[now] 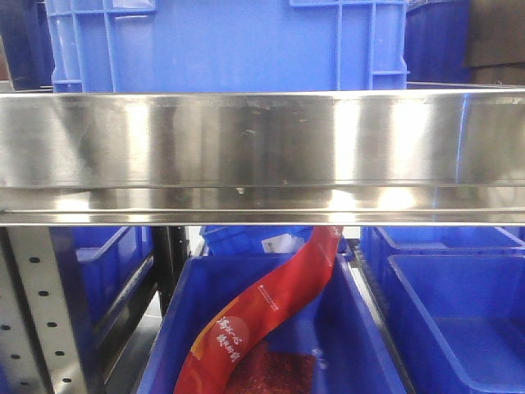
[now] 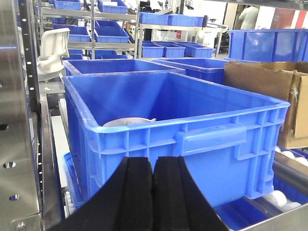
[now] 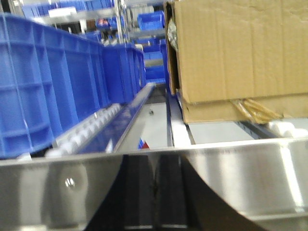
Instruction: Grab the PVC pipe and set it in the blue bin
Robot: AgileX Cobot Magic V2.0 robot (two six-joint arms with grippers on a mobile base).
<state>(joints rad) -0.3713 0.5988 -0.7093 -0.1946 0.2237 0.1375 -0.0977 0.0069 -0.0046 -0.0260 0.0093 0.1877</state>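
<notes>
Both the left gripper [image 2: 153,192] and right gripper [image 3: 155,192] are closed, empty. A steel rail [image 3: 240,178] crosses before the right one, cardboard box [image 3: 236,53] beyond. White PVC pipe [image 2: 127,122] lies inside the blue bin [image 2: 192,139]

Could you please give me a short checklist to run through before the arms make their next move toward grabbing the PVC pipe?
1. Left claw empty: ok, pads together, nothing between them.
2. Right claw empty: ok, appears shut, nothing held.
3. Blue bin open and reachable: ok, directly ahead of the left claw, top uncovered.
4. Bin contents: cannot tell, a white round object lies inside, partly hidden.
5. PVC pipe located: not ok, none clearly identifiable in any view.
6. Right claw path: not ok, steel rail close ahead, cardboard box beyond.
</notes>
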